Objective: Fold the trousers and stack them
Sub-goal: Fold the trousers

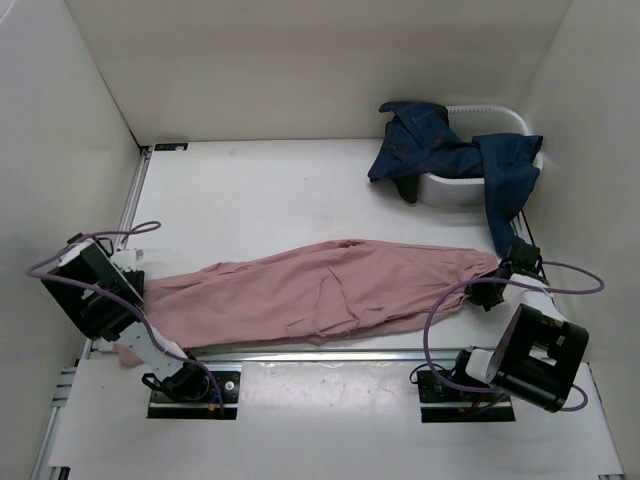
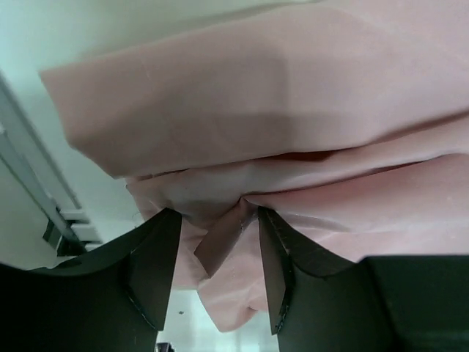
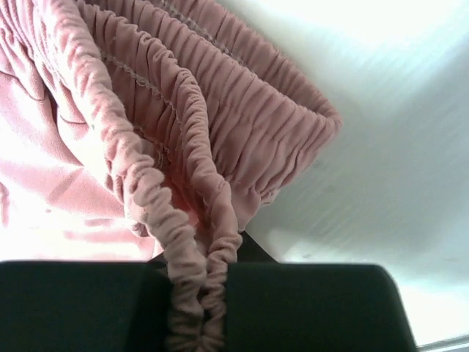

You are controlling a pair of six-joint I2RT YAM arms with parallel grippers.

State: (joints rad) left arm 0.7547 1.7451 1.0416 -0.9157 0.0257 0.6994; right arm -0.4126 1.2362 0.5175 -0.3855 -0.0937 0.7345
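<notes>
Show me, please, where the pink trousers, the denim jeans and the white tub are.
pink trousers (image 1: 330,290): top external view, middle of the legs.
denim jeans (image 1: 432,150): top external view, bunched part over the tub.
white tub (image 1: 458,193): top external view, its near wall.

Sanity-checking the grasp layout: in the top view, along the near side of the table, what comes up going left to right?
left gripper → pink trousers → right gripper
</notes>
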